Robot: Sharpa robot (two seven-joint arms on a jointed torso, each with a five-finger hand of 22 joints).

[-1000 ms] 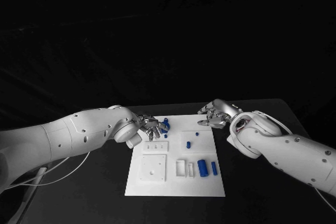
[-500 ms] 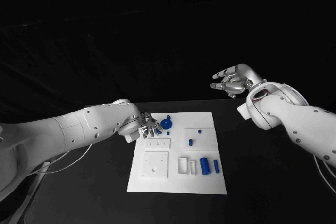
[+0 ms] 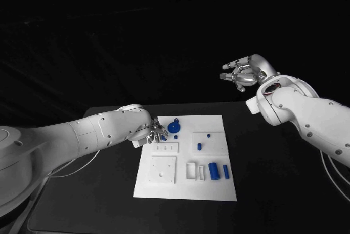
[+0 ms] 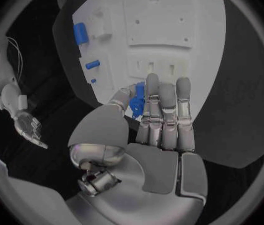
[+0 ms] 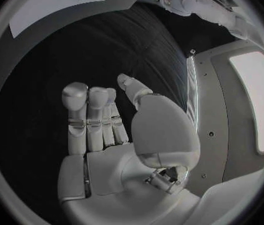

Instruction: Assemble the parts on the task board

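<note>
The white task board (image 3: 186, 186) lies in the middle of the black table. My left hand (image 3: 151, 133) is at the board's far left corner. Its thumb and a finger pinch a small blue peg (image 3: 174, 126), which shows between them in the left wrist view (image 4: 138, 99). My right hand (image 3: 244, 73) is raised high above the table's far right side. Its fingers are apart and it holds nothing; the right wrist view shows the bare palm (image 5: 110, 135). A thick blue cylinder (image 3: 214, 171) and a thin blue pin (image 3: 225, 171) lie at the board's right.
Two small blue pegs (image 3: 198, 147) (image 3: 209, 136) stand in the board's middle right. A square white plate (image 3: 162, 170) and white slots (image 3: 191, 172) sit on the near half. Bare black table (image 3: 270, 183) lies on both sides of the board.
My right hand has lifted from the board's far right corner to high above the table. My left hand stays at the blue peg. The camera has shifted slightly.
</note>
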